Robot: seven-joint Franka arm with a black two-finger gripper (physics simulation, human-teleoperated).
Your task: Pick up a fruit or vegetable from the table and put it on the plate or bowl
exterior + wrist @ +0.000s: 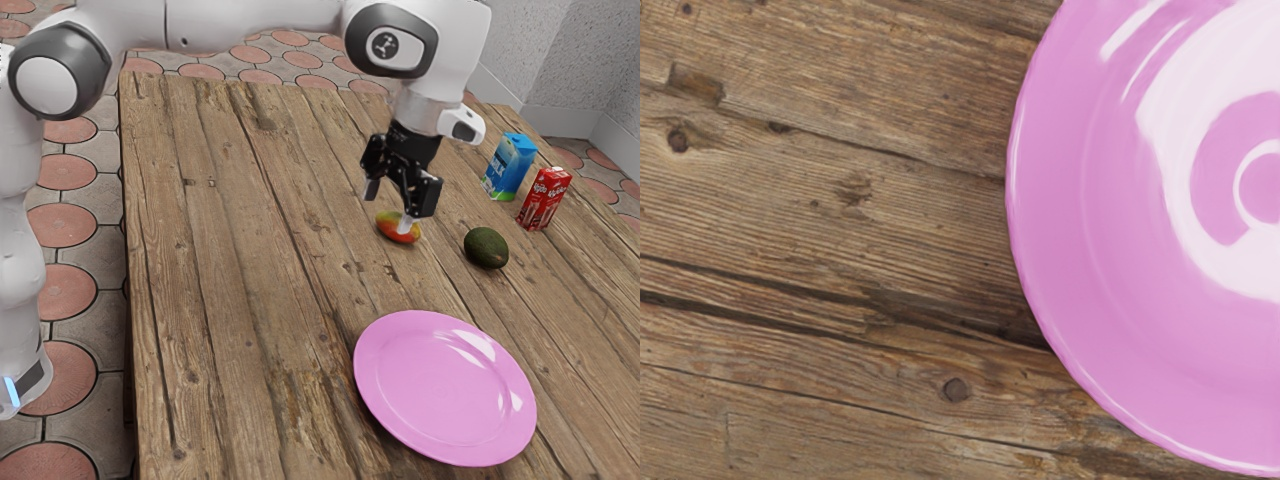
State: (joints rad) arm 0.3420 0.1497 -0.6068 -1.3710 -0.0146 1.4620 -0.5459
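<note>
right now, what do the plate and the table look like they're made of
The plate looks like glazed ceramic or hard glossy plastic: an even pink surface with bright white reflections curving across it in the wrist view. Which of the two, the look leaves open. The table looks like weathered bare wood planks with a matte finish: visible grain, knots, and dark cracks between the boards.
</note>
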